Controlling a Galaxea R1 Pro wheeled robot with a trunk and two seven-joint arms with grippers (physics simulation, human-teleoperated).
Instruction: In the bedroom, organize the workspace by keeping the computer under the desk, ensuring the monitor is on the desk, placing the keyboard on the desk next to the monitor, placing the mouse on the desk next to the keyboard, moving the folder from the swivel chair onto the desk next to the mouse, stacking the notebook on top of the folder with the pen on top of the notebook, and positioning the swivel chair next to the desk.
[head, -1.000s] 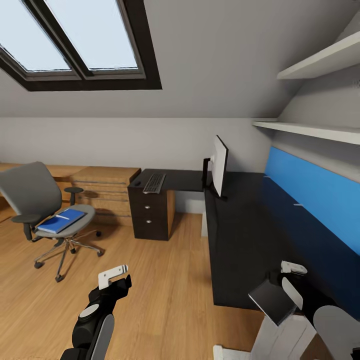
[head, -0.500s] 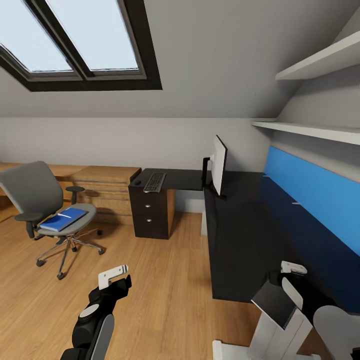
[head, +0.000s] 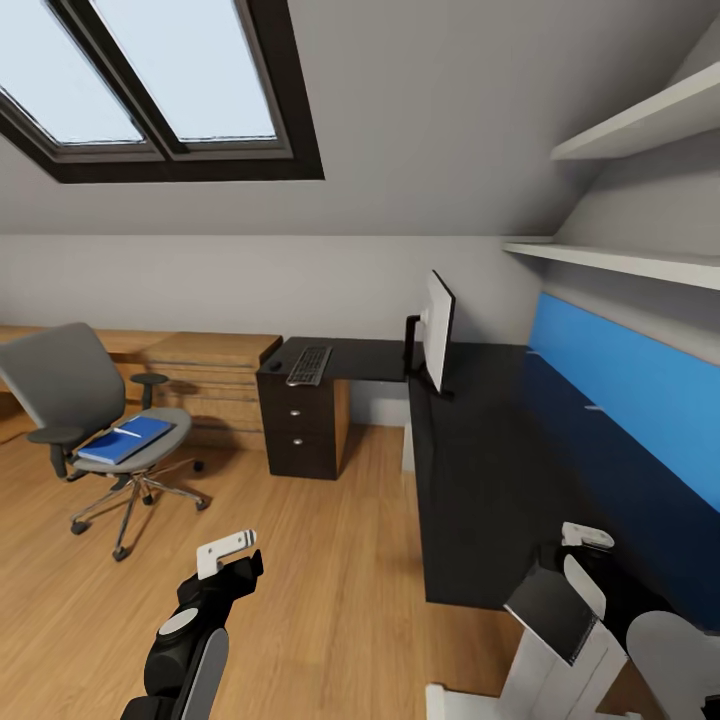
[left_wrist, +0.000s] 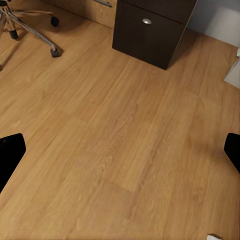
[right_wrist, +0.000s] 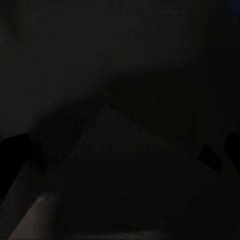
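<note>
The folder (head: 126, 440) lay on the swivel chair (head: 75, 400) at mid-left, up-left of the left hand (head: 228, 558), the nearer, which was open; right hand's state unclear.

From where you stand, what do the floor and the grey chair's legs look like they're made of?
The honey-brown floor looks like wooden planks: grain streaks and board seams show close up in the left wrist view. The grey swivel chair seems to have shiny chrome-like metal legs, silvery with bright glints; its seat looks like matte fabric, though it is hard to tell.
</note>
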